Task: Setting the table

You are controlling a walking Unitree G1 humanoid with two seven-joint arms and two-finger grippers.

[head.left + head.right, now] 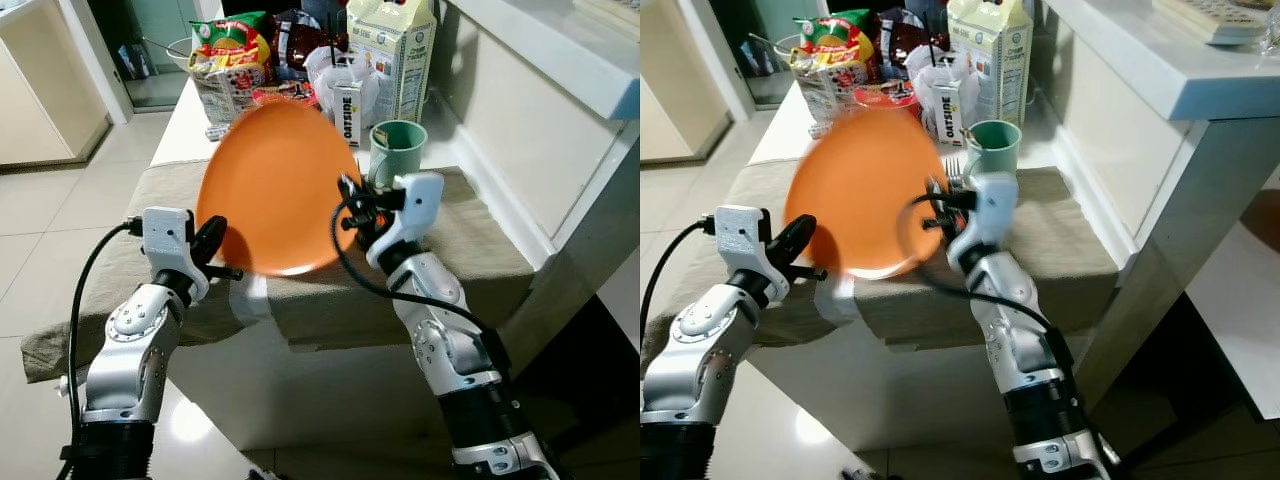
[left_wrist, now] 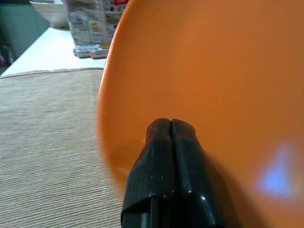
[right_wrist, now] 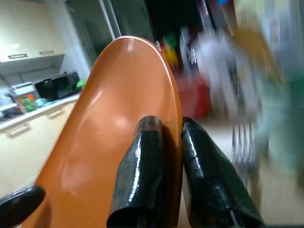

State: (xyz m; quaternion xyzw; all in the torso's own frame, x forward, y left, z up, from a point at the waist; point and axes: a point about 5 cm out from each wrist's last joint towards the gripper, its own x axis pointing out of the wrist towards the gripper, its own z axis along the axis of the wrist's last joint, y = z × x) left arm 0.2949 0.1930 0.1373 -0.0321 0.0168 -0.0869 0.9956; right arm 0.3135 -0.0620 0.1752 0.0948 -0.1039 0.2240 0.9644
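**Orange plate held tilted above the table**

The orange plate (image 1: pixel 272 185) was at frame center, tilted steeply above the beige tablecloth (image 1: pixel 460 240). The right gripper (image 3: pixel 166 137) was clamped on its rim, one finger on each face. The left gripper (image 2: pixel 170 127) had its fingers pressed together, empty, against the plate. Behind, at upper center, stood a green mug (image 1: pixel 398 148) and a small carton (image 1: pixel 347 115) reading "OATSIDE".

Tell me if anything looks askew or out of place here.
The orange plate is tilted steeply on edge above the cloth-covered table, not lying flat. The right gripper pinches its rim; the left gripper, shut, is against its face.
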